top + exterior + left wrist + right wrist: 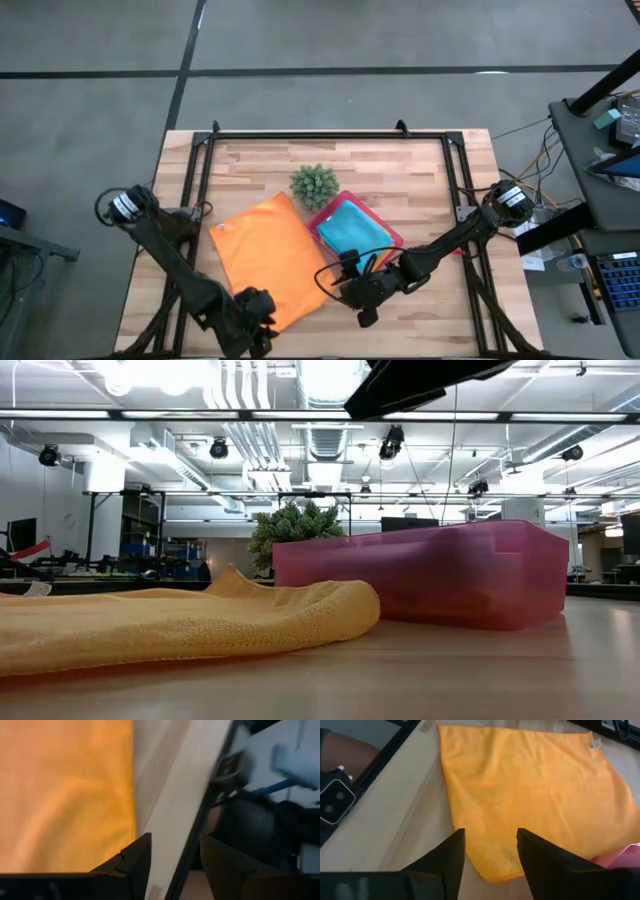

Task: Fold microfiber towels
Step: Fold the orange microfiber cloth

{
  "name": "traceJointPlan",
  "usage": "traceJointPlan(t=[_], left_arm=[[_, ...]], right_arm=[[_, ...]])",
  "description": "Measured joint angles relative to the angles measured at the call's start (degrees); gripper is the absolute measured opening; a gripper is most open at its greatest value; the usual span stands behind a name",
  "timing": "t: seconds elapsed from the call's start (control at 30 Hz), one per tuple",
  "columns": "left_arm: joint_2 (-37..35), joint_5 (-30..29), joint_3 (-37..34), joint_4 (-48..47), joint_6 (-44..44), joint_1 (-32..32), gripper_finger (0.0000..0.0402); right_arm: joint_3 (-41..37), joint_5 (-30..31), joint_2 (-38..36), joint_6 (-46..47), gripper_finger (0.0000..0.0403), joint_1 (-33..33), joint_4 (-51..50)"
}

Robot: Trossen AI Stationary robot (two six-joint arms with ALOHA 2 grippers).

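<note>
Lying flat on the wooden surface point(420, 170), the fuzzy orange microfiber towel point(265, 258) is flanked at its near corners by the left claw point(256, 318) and right claw point(352, 293), both parted, empty.

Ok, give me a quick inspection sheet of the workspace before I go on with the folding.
Surface: pale wooden slat table inside a black frame.
Job's things: fuzzy orange microfiber towel spread flat; light blue fuzzy towel on top in the pink tray, others under it barely visible.
Clutter: rigid pink rectangular tray; small spiky green plant beside it.
Grippers: left claw open at the towel's near edge, empty; right claw open above the towel's near corner, empty.
Cables: loose wires by the right arm's base.
Surroundings: workshop room, equipment bench at right.
</note>
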Motion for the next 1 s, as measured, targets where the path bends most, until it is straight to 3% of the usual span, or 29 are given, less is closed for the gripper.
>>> traceJointPlan(t=[0.3,0.47,0.73,1.0], left_arm=[[8.86,13.07,6.94,-10.48,-1.72,-0.43,0.0125],[9.82,12.55,9.63,-15.57,-1.12,-0.99,0.0125],[9.89,12.03,8.93,-15.88,-1.03,-2.07,0.0155],[9.89,11.62,6.12,-15.49,-0.56,-2.50,0.0215]], right_arm=[[1.68,0.07,2.70,0.04,0.0157,0.00,1.59],[7.68,0.13,8.16,-2.69,0.0163,-0.13,-0.46],[21.33,-0.26,16.72,-3.17,0.0202,-0.37,-19.94],[22.85,-2.88,20.83,-2.06,0.0225,-0.76,-21.91]])
